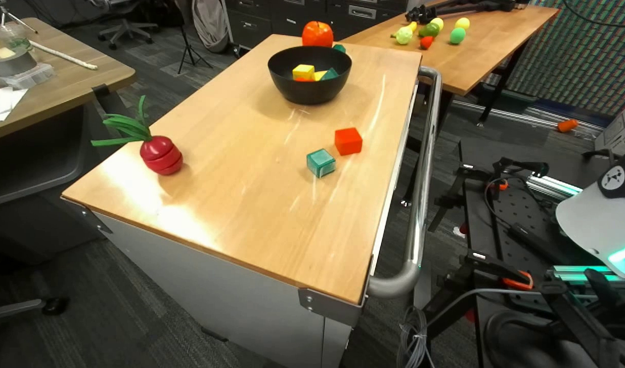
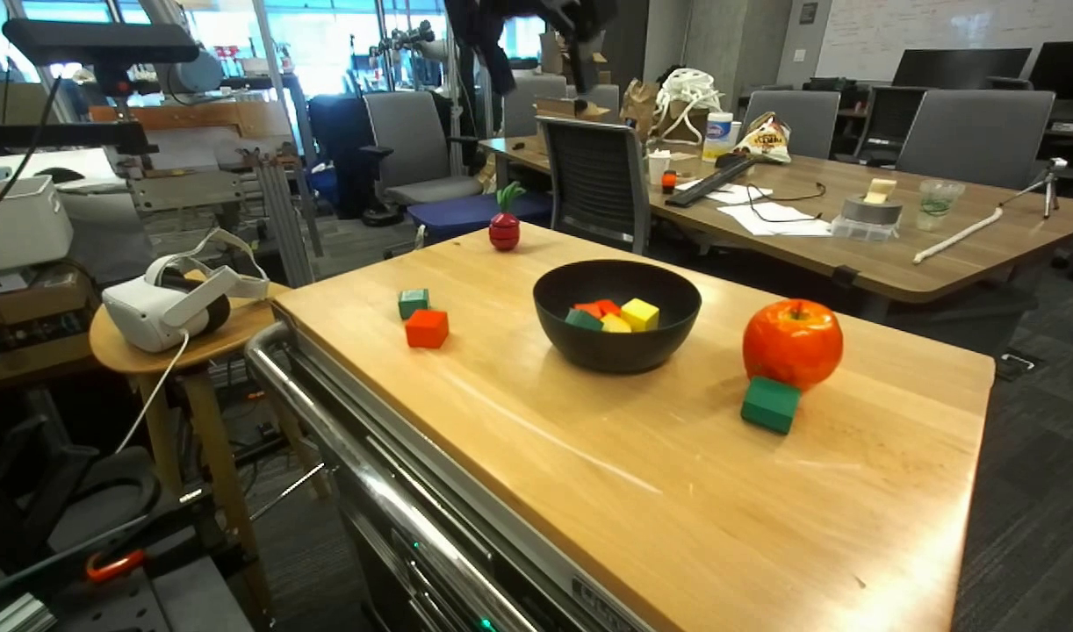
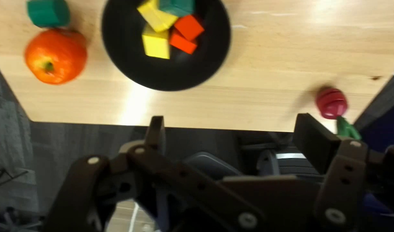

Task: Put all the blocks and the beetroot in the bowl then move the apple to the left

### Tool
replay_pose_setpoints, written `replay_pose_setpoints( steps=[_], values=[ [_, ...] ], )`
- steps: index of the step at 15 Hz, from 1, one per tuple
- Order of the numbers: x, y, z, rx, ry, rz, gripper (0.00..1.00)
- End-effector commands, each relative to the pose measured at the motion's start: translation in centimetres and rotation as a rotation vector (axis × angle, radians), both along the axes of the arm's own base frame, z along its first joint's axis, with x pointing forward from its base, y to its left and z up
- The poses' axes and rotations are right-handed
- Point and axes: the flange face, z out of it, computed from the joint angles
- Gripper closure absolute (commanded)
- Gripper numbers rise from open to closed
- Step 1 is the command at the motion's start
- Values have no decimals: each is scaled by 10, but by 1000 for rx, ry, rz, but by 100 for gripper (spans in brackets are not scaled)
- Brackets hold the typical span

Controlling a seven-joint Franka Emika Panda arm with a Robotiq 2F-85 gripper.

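The black bowl (image 2: 620,353) holds several yellow, red-orange and green blocks (image 3: 156,45). Outside it, a green block (image 1: 321,162) and a red block (image 1: 348,141) lie close together on the tabletop. Another green block (image 2: 770,405) rests against the orange-red apple (image 2: 793,341), on the bowl's far side from that pair. Near a table edge stands the beetroot (image 1: 161,155), its green leaves pointing up. High above the table, my gripper (image 2: 541,77) is open; in the wrist view the gripper (image 3: 230,118) has nothing between its wide-apart fingers. The beetroot (image 3: 331,102) appears beyond the right finger there.
A metal rail (image 1: 420,204) runs along one side of the wooden table (image 1: 230,168). A second table (image 1: 476,61) behind carries toy fruits. A desk (image 2: 967,250) with tape, papers and a cup stands on another side, with a chair (image 2: 594,180) by it.
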Motion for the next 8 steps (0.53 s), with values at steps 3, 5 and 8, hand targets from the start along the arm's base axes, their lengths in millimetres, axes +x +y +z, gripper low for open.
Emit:
replay_pose_setpoints(
  steps=[3,5,8],
  values=[
    [16,86,25,56,6,160,0],
    [23,105,20,63,22,181,0],
    [22,87,16,65,29,153,0]
  ],
)
